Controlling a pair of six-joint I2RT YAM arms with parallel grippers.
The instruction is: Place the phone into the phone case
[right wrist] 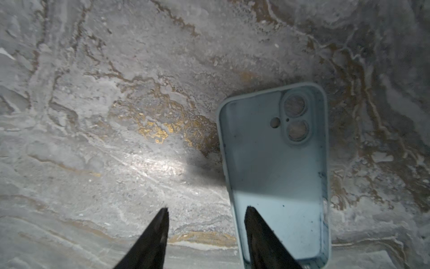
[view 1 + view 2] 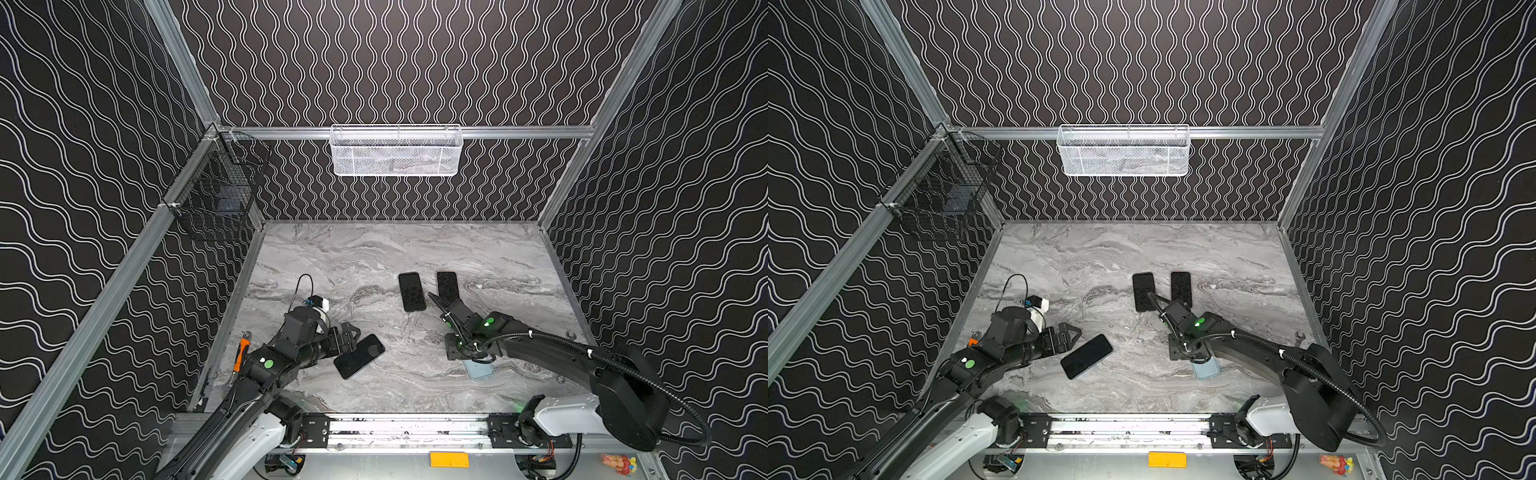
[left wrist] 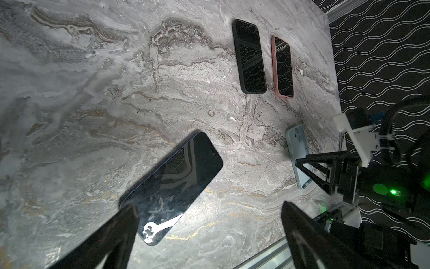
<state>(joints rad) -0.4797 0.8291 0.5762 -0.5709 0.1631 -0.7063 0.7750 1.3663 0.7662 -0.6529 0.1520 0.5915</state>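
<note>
Phone: the phone [image 2: 359, 356] is bare, screen up, flat on the table [image 2: 374, 257]. It lies on a slant at lower centre-left in both top views.
Case: the pale blue case [image 1: 277, 172] is empty, open side up, at lower centre-right in a top view [image 2: 1206, 369]. It is half under the right arm and well apart from the phone.
Left pincer: the left pincer [image 3: 207, 205] is spread wide, holds nothing and hovers well above the phone's near end.
Right pincer: the right pincer [image 1: 207, 209] is about half spread and straddles one long wall of the case. One finger [image 1: 260, 244] is over the inside, the other over bare table. Contact is hard to tell; nothing looks clamped.
Step in hand: probably the left arm fetches the phone while the right steadies the case.
Doing it well: the phone is thin, so the fingers should close across its narrow width, right down at the table. Keep the screen up, match the camera corner to the lens holes, seat one end, then press the other down. The case looks light and needs pinning or it will slide.
Around: a black-cased phone [image 3: 250, 57] and a pink-cased phone [image 3: 282, 67] lie side by side at upper centre of the table. A white mesh basket [image 2: 396, 150] hangs on the back rail, a black wire basket [image 2: 216, 195] at upper left. An orange-handled tool [image 2: 241, 353] lies at the left edge.
In the way: the right arm covers part of the case and must leave room.
</note>
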